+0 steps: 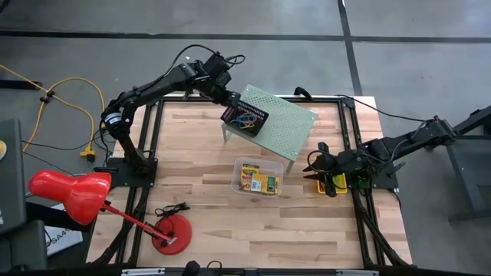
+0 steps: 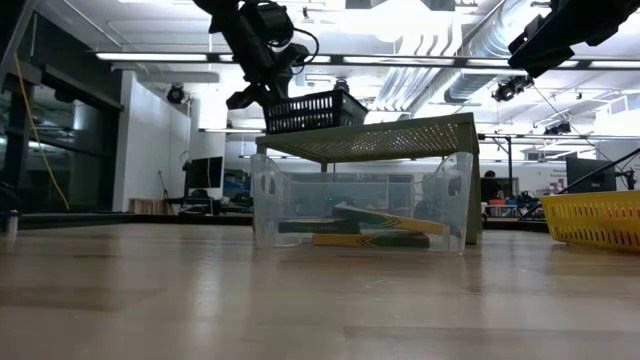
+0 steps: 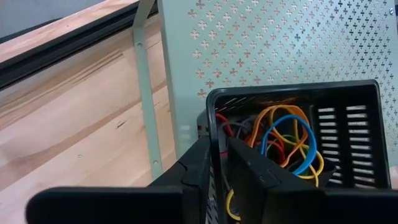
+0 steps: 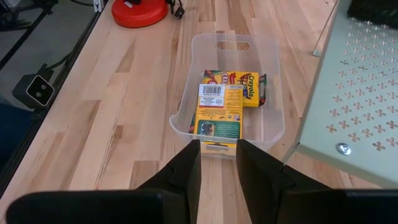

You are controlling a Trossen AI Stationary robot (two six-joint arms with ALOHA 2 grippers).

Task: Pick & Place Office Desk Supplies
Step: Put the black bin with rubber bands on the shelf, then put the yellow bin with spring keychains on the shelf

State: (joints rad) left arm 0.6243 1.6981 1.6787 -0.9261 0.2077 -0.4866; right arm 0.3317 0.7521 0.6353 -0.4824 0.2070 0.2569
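Surroundings: we are seeing the pale green perforated shelf (image 1: 278, 121) standing upper centre of the high view, the red desk lamp (image 1: 73, 195) lying lower left, and a yellow cable (image 1: 73, 88) trailing off the table's upper left.
Mesh tray: the small black mesh tray (image 1: 245, 117) is sitting on the shelf's left end, its long axis running diagonally.
Left gripper: the left gripper (image 3: 219, 155) is straddling the tray's near wall with one finger inside; we cannot tell whether it is gripping or letting go.
Rubber bands: the coloured rubber bands (image 3: 287, 134) are lying tangled in the tray, partly hidden by the fingers.
Clear tub: the clear tub (image 1: 258, 178) is sitting mid-table holding green-and-yellow card boxes (image 4: 219, 107), their long axes crossing.
Right gripper: the right gripper (image 4: 217, 163) is hovering parted and empty to the right of the tub in the high view.
Yellow basket: the yellow basket (image 2: 594, 218) is showing cut off at the low view's right edge, and in the high view the right arm is hiding most of it.
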